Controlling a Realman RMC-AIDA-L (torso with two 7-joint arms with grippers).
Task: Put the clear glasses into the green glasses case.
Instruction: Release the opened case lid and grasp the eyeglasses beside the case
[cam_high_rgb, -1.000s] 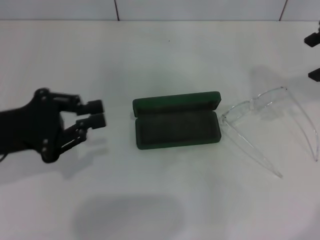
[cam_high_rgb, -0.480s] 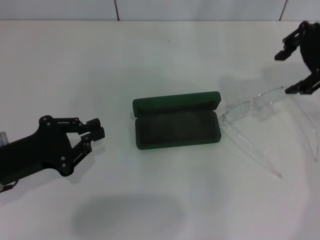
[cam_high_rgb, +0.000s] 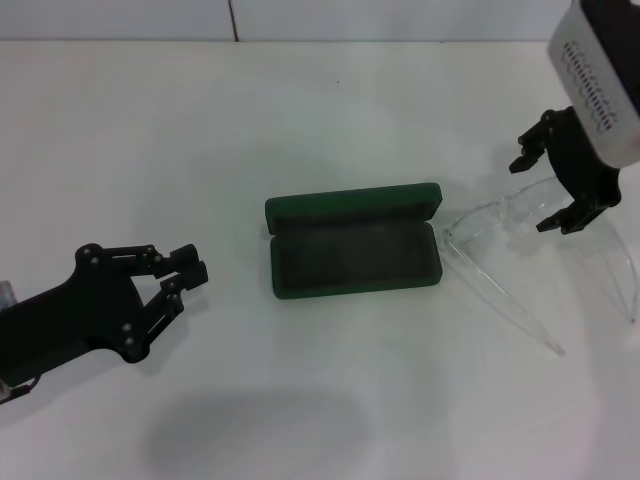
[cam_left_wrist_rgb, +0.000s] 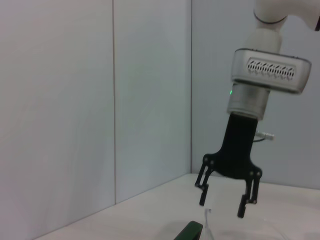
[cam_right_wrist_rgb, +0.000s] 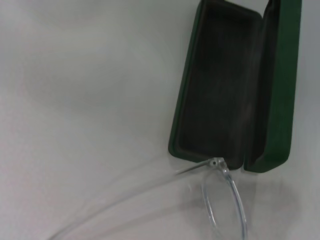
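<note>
Black right gripper (cam_high_rgb: 553, 193) hangs jaws-down and spread above the glasses (cam_high_rgb: 500, 215); left gripper (cam_high_rgb: 193, 266) hovers low, jaws together.

Head camera looks down; both wrist cameras — right close above — share the green glasses case (cam_high_rgb: 354, 248)

Lab-like test bay: bare white table (cam_high_rgb: 330, 120), plain panelled walls (cam_left_wrist_rgb: 100, 100).

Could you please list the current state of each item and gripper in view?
green glasses case: open, empty, lid tilted back.
clear glasses: unfolded, on the table beside the case, ungripped.
right gripper: open, over the glasses' front.
left gripper: shut, holding nothing, left of the case.
</note>
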